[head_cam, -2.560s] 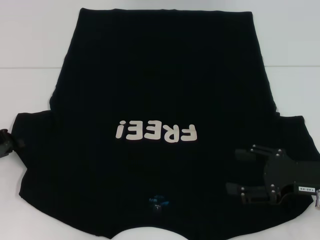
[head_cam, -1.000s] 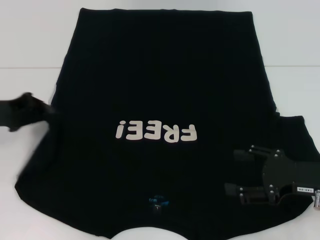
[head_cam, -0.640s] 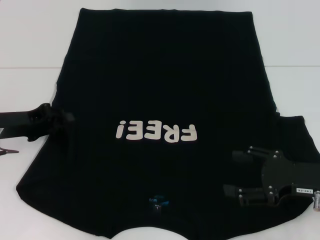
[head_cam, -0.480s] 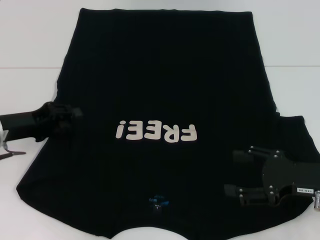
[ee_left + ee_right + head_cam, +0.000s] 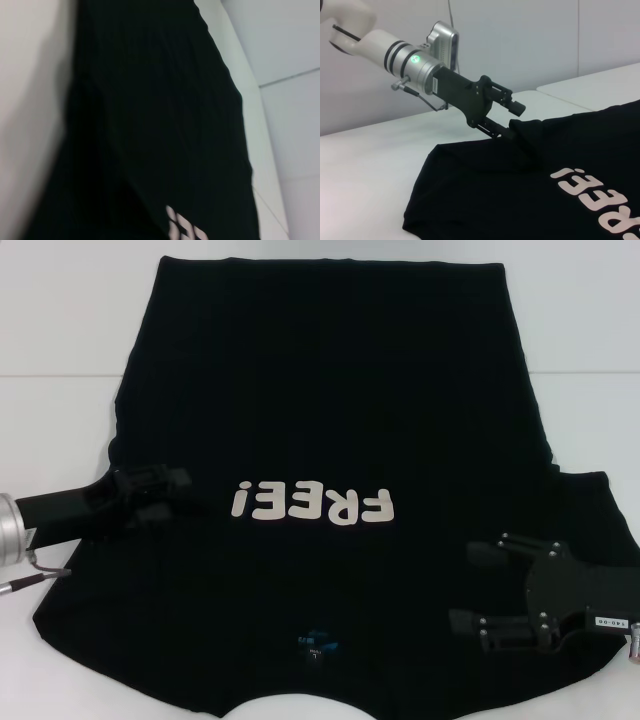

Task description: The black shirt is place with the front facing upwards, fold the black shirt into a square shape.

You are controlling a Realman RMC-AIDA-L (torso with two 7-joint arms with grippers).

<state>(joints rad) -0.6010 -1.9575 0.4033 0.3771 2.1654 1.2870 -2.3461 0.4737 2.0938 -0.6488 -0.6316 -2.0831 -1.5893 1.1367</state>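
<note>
A plain white desk [image 5: 60, 330] carries the large black short-sleeved cloth T-shirt [image 5: 330, 390], which lies front up across most of the surface, its hem toward 12 o'clock and its collar toward 6 o'clock in the head view. White block letters "FREE!" [image 5: 312, 504] read upside down at the centre, and a small blue neck label [image 5: 318, 645] sits below them near the collar. The shirt's sleeve at 9 o'clock is folded inward over the body, a raised ridge of cloth running up to the left gripper [image 5: 172, 495]. In the right wrist view that gripper [image 5: 507, 120] has its lower finger tucked into the lifted cloth, its fingers opening at the fold. At 4 o'clock, the right gripper [image 5: 477, 585] hangs over the other sleeve, its two black fingers [image 5: 490, 551] set wide apart.
</note>
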